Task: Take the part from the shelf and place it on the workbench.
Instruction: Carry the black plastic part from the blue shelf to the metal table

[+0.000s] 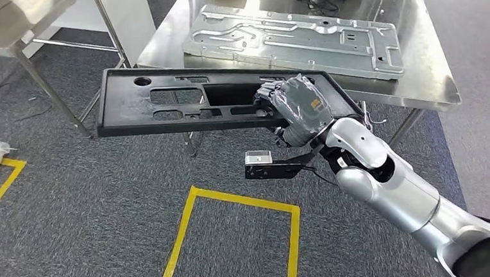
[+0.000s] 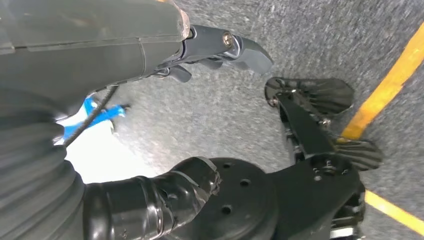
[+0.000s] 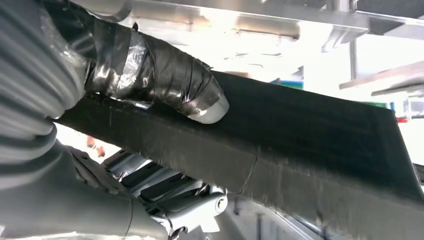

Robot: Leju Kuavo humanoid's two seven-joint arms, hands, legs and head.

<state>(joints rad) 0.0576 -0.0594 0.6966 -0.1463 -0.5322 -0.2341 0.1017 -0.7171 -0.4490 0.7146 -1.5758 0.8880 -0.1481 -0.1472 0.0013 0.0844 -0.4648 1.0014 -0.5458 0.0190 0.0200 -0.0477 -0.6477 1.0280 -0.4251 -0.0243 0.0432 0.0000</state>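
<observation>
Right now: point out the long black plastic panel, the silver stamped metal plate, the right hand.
long black plastic panel (image 1: pixel 163 100), head view, left half.
silver stamped metal plate (image 1: pixel 300 39), head view, centre.
right hand (image 1: pixel 295 106), head view, back.

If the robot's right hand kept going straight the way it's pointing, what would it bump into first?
Probably the steel table. The right hand, gripping the black panel, points up toward it, so the panel's far edge would likely meet the table edge or the silver sheet first. Height is hard to judge.
</observation>
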